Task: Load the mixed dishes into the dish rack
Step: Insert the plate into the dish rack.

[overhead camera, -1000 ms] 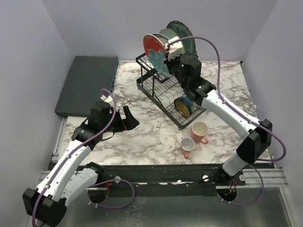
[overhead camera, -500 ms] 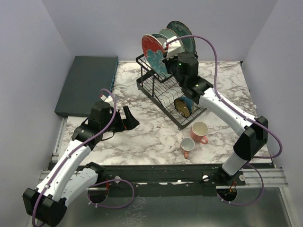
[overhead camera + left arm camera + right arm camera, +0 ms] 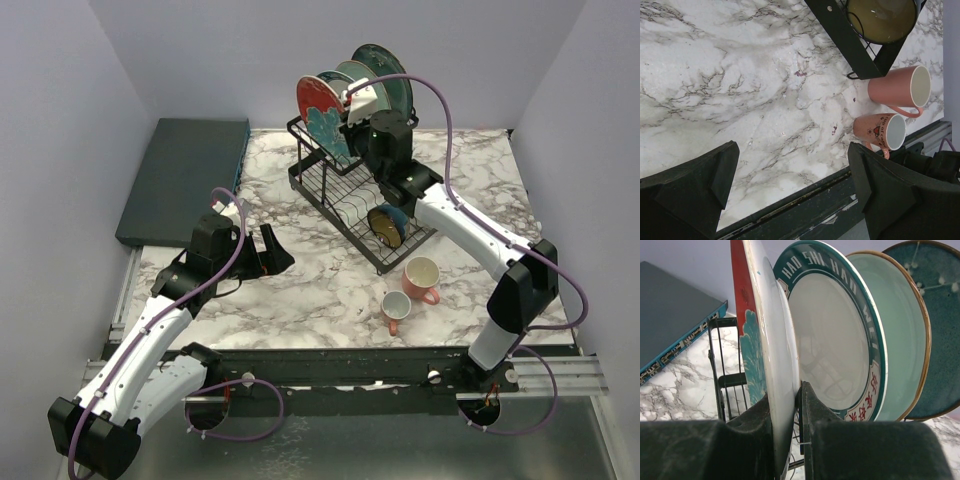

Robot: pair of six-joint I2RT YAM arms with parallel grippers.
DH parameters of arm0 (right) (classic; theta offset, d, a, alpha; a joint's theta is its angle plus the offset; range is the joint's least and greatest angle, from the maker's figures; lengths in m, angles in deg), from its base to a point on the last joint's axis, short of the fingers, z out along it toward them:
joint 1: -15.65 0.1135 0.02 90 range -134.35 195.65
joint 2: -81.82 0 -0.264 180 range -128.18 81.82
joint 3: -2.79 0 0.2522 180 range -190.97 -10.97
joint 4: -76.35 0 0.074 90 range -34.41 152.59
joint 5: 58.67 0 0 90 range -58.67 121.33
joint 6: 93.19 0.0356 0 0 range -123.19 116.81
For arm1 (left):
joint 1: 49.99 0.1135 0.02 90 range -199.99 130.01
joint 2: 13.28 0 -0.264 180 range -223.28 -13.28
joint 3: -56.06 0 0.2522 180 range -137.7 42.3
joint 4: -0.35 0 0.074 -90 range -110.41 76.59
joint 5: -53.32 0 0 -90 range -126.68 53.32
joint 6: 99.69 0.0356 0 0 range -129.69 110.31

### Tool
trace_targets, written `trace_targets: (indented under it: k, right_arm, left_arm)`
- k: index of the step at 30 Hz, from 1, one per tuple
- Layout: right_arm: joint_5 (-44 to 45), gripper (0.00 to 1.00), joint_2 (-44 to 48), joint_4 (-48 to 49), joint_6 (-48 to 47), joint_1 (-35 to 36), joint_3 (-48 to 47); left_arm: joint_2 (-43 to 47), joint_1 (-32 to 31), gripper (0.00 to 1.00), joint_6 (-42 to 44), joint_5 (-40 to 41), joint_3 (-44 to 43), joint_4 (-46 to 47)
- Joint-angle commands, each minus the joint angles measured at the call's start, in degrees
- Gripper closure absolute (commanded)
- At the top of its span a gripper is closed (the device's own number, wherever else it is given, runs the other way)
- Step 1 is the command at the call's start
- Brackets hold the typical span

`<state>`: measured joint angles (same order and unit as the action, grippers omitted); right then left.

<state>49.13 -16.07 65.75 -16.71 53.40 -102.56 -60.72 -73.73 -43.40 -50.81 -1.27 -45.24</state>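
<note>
The black wire dish rack [image 3: 330, 190] stands at the table's back. Several plates stand upright in it: a red-and-teal plate [image 3: 320, 108], a white plate with a blue rim [image 3: 840, 340], a pale green plate [image 3: 900, 335] and a dark teal plate [image 3: 940, 315]. My right gripper [image 3: 792, 410] is shut on the red-and-teal plate's [image 3: 765, 360] rim at the rack's top. A dark cream-lined bowl [image 3: 386, 224] lies in the rack's base. Two pink mugs [image 3: 422, 278] [image 3: 395, 309] lie on the marble before the rack. My left gripper [image 3: 268, 252] is open and empty over the table's left.
A dark teal flat slab [image 3: 185, 175] lies at the back left. The mugs [image 3: 897, 87] [image 3: 880, 131] show in the left wrist view near the table's front edge [image 3: 805, 200].
My right gripper has moved the red-and-teal plate down and left, closer against the other plates in the rack. The left arm has not moved.
</note>
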Motion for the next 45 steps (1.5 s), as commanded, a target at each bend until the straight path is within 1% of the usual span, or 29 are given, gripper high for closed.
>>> trace_targets:
  k: [1,6,12,13,18,21,36,40,45]
  right_arm:
    - [-0.34,1.0,-0.42,3.52,0.41,-0.58,-2.6]
    - [-0.22,0.99,-1.17,3.52,0.77,-0.67,-2.32]
    - [-0.09,0.91,-1.34,3.95,1.26,-0.96,-1.85]
    - [-0.09,0.88,-1.43,3.82,1.31,-0.95,-1.88]
    - [0.12,0.59,-1.31,4.0,1.54,-1.0,-1.77]
    - [0.04,0.52,-0.99,3.96,1.73,-0.94,-1.94]
    - [-2.16,0.36,4.26,2.04,4.28,-0.94,-2.23]
    - [-3.04,0.34,5.52,0.66,5.45,-0.93,-2.48]
    - [-6.16,0.31,7.97,-2.78,8.71,-0.93,-3.16]
  left_arm:
    - [-0.2,-0.16,0.01,0.84,-1.01,0.31,0.94]
    - [-0.31,-0.16,0.01,0.84,-0.99,0.34,0.9]
    - [-0.5,-0.16,0.01,0.84,-0.99,0.33,0.96]
    - [-0.62,-0.16,0.01,0.84,-0.99,0.32,0.92]
    - [-0.73,-0.16,0.01,0.84,-1.03,0.33,0.95]
    - [-0.82,-0.16,0.01,0.84,-0.99,0.33,0.92]
    - [-1.2,-0.17,0.01,0.67,-0.9,0.33,0.9]
    - [-1.08,-0.21,0.01,0.67,-0.9,0.33,0.91]
    - [-0.77,-0.16,0.01,0.84,-0.64,0.37,0.94]
